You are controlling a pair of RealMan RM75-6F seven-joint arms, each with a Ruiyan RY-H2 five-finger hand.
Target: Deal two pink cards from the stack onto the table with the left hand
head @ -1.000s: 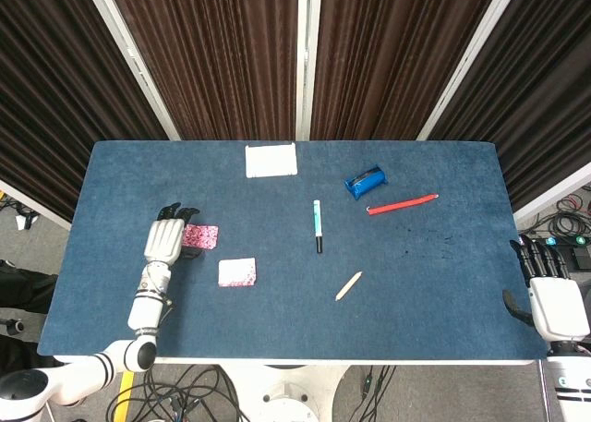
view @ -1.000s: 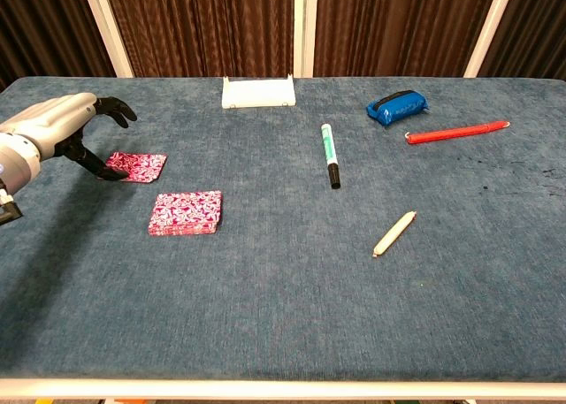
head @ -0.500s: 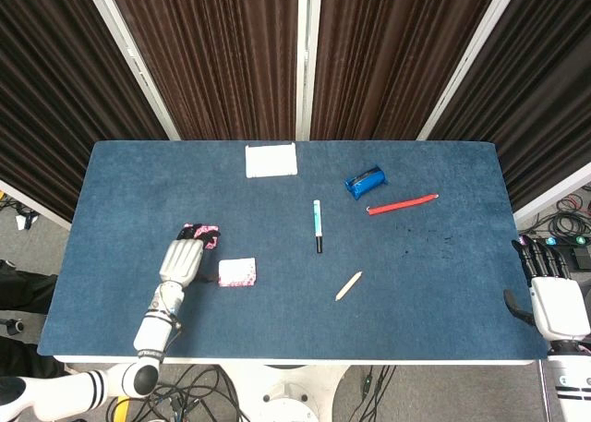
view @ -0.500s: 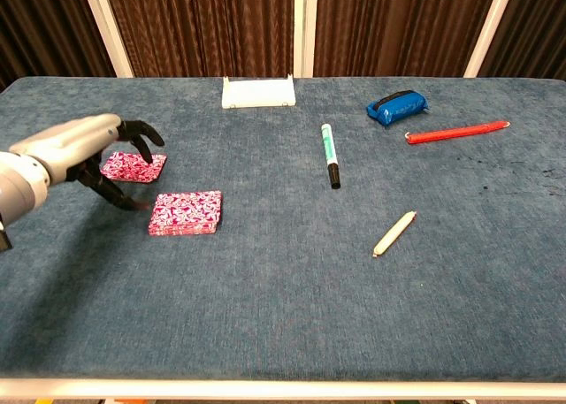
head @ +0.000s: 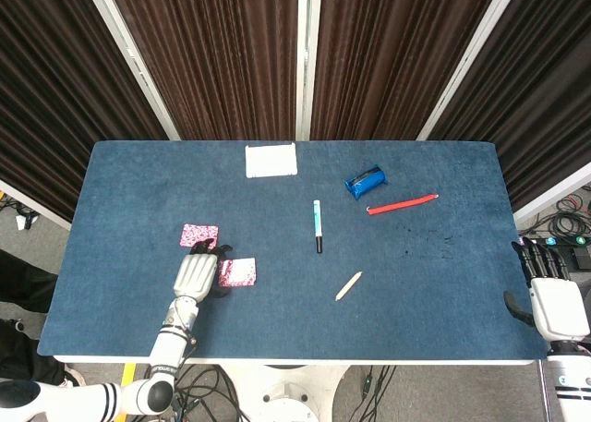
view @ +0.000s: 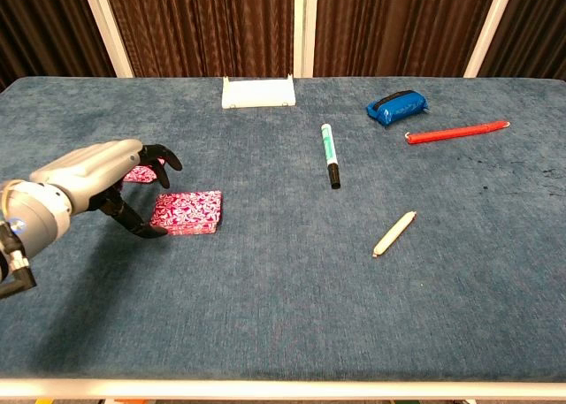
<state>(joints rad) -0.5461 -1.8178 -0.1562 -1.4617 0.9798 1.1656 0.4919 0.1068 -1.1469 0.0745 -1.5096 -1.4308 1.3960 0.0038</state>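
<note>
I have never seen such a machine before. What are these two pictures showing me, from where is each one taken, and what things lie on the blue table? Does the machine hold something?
This is a robot with two arms, each ending in a robot hand. One picture looks down from its head, the other forward from its chest. The left robot hand reaches over the stack of pink patterned cards, fingers spread; it seems to hold nothing. One single pink card lies apart. The right robot hand waits at the table edge. On the blue cloth table also lie a white card holder, green marker pen, blue pouch, red pen and beige stick.
</note>
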